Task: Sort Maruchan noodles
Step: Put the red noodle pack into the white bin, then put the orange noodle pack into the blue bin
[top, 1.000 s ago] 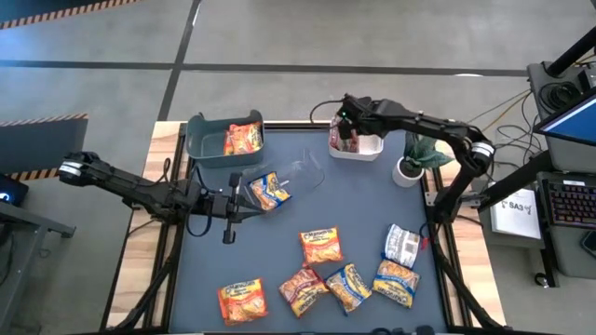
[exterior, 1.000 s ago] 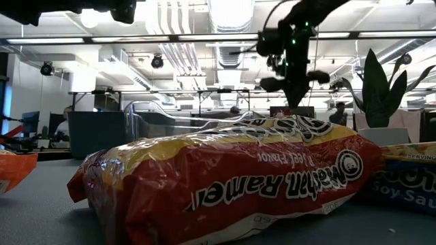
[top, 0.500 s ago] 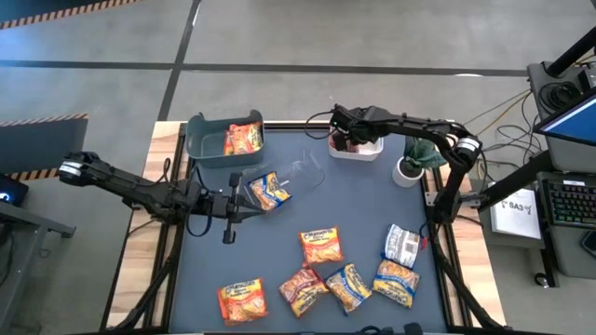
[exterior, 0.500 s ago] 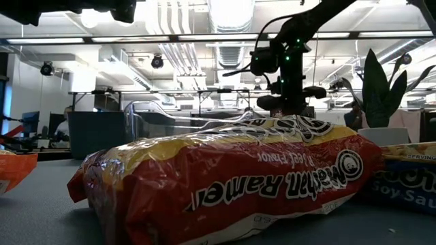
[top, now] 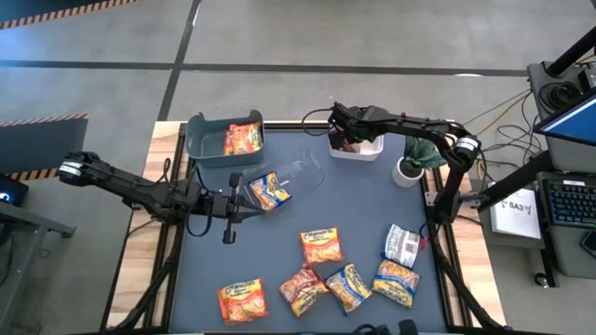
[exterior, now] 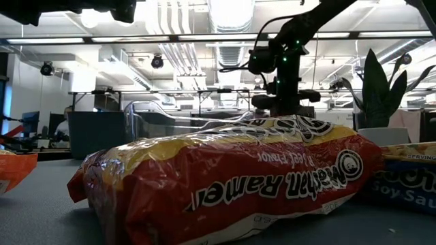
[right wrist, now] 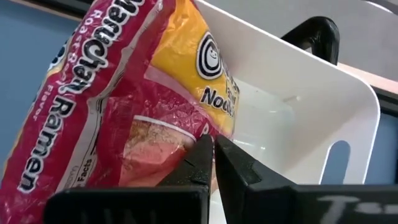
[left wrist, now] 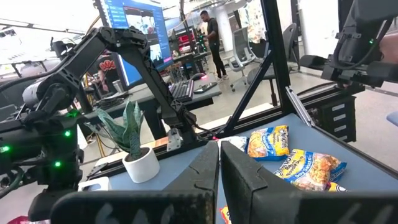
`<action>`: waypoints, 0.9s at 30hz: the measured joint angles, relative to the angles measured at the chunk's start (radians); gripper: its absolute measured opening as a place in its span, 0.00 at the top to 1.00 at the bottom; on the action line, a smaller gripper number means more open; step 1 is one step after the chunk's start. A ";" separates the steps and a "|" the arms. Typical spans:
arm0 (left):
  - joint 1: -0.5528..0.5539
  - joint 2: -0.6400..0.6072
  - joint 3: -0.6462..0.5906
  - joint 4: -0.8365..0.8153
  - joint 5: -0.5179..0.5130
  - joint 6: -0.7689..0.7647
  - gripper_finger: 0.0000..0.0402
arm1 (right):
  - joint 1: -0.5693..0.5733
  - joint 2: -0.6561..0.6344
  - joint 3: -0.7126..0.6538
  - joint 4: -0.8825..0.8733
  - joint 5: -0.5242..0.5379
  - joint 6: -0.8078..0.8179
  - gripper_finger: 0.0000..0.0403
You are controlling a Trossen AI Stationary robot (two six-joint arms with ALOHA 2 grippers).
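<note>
My right gripper [top: 350, 140] hangs over the white bin [top: 369, 149] at the table's far edge, shut and empty against a dark red Maruchan noodle packet [right wrist: 118, 112]. My left gripper [top: 238, 207] waits shut and level at the table's left, beside a tipped clear bin [top: 296, 175] with a blue-yellow packet [top: 270, 191] inside. A teal bin [top: 203, 141] at the far left contains an orange packet [top: 244, 140]. Several more packets lie flat near the front edge, among them an orange one [top: 320, 246] and a dark red one [top: 303, 288]. My right gripper touches the dark red packet at its lower edge [right wrist: 194, 142] with the two shut fingers [right wrist: 200, 163]. The fingers slant steeply down from above. The packet stands tilted against the white bin's left end wall; whether its far end rests on the bin floor is hidden.
A small potted plant [top: 410, 166] stands right of the white bin. A whitish packet [top: 402, 244] and two blue-yellow ones [top: 396, 282] [top: 349, 287] lie at the front right, an orange one [top: 242, 300] at the front left. Bare table stretches between the bins and these packets.
My right gripper has come down empty onto the dark red packet in the white bin and shifted slightly toward the table's left edge. Most of this happened early in the second.
</note>
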 joint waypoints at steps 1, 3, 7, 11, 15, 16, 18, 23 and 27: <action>0.000 0.000 0.000 0.000 0.000 0.000 1.00 | 0.000 -0.005 0.000 -0.003 0.001 -0.003 0.98; 0.000 0.000 0.000 0.000 0.000 0.000 1.00 | 0.001 -0.021 0.000 -0.011 0.003 -0.004 0.98; 0.000 0.002 0.000 0.001 0.000 0.000 1.00 | 0.028 -0.081 0.000 -0.021 0.050 -0.012 0.98; 0.000 0.018 0.000 0.001 -0.017 0.000 1.00 | 0.100 -0.163 0.000 -0.032 0.081 -0.030 0.98; 0.000 0.053 0.000 0.005 -0.130 -0.024 1.00 | 0.230 -0.244 -0.009 -0.043 0.085 -0.029 0.98; 0.000 0.064 0.000 0.005 -0.161 -0.041 1.00 | 0.269 -0.261 -0.014 -0.043 0.084 -0.030 0.98; 0.000 0.084 0.001 0.002 -0.200 -0.089 1.00 | 0.354 -0.295 -0.028 -0.042 0.081 -0.030 0.98; -0.015 0.141 0.023 -0.008 -0.201 -0.237 1.00 | 0.556 -0.369 -0.107 -0.005 0.082 -0.004 0.98; -0.052 0.191 0.069 -0.043 -0.205 -0.281 1.00 | 0.699 -0.412 -0.215 0.080 0.082 0.036 0.98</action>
